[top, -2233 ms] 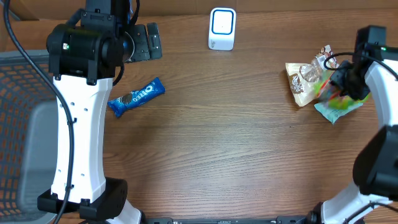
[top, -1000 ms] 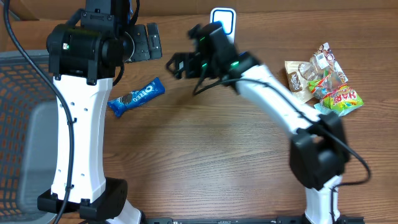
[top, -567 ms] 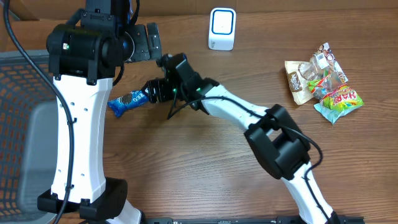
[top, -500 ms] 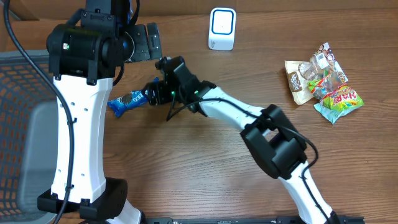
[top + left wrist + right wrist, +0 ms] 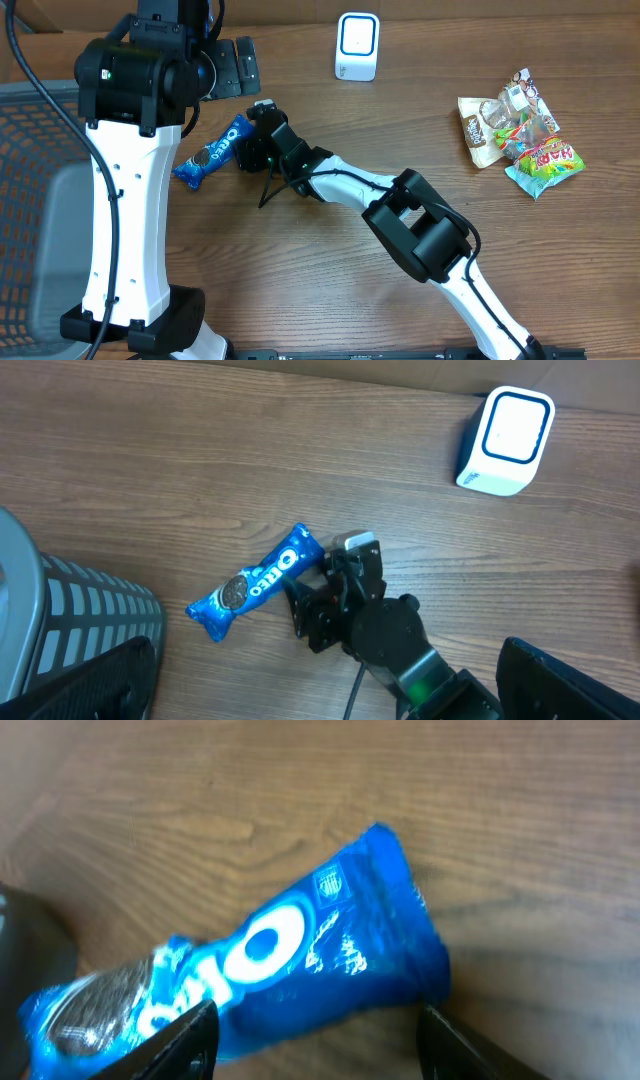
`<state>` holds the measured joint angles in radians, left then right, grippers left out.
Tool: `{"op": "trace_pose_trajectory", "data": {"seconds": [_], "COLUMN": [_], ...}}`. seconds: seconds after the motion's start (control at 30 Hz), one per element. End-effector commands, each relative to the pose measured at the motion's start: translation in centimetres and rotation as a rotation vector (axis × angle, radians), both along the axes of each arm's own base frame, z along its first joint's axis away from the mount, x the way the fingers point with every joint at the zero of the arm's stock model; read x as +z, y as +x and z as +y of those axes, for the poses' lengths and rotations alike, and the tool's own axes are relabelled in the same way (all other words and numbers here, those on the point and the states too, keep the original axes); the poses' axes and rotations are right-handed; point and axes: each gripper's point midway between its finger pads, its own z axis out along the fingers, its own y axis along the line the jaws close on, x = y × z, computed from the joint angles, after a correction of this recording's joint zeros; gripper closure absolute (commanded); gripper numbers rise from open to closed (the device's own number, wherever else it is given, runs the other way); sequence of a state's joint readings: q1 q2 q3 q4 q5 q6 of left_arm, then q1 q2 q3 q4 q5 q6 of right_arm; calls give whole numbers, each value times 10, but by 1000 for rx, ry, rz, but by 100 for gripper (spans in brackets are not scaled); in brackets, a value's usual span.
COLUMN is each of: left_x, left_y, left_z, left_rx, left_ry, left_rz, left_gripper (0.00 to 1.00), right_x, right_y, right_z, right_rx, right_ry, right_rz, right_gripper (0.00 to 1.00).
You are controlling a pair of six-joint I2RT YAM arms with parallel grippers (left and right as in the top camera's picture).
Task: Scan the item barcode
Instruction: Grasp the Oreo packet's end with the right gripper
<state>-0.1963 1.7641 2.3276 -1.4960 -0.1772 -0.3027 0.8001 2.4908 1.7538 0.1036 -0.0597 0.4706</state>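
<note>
Presently the pick-up step is judged to be in hand: the right gripper (image 5: 318, 1032) is spread but not yet around the biscuit packet (image 5: 290, 950), which lies flat on the table (image 5: 260, 270) at the left, though whether the fingers (image 5: 180, 1045) are pressed against it cannot be made out. Further back, the left gripper (image 5: 232, 68) is held wide open and empty. Next, the packet must be pinched, lifted and presented to the scanner (image 5: 357, 46) at the far edge.

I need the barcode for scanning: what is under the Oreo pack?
The Oreo pack lies logo-up on the wooden table, and only wood shows at its edges. Its underside is covered, so whatever is printed there cannot be seen.
</note>
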Motion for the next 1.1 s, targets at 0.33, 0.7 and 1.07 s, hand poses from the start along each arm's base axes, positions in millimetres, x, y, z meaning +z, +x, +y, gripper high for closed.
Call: {"op": "trace_pose_trajectory", "data": {"seconds": [0.33,0.7,1.07], "left_x": [0,0,0], "left_y": [1,1,1], "left_z": [2,2,2], "left_rx": [-7,-7,-7], "left_ry": [21,22,22], "left_rz": [-3,-3,-2], "left_gripper": [0,0,0], "right_x": [37,66,23], "right_y": [14,4,16], "right_z": [8,49,62], "right_rx": [17,240,261], "right_ry": [-84,-49,-24], "right_rz": [-17,-191,-298], "right_gripper": [24,20,9]}}
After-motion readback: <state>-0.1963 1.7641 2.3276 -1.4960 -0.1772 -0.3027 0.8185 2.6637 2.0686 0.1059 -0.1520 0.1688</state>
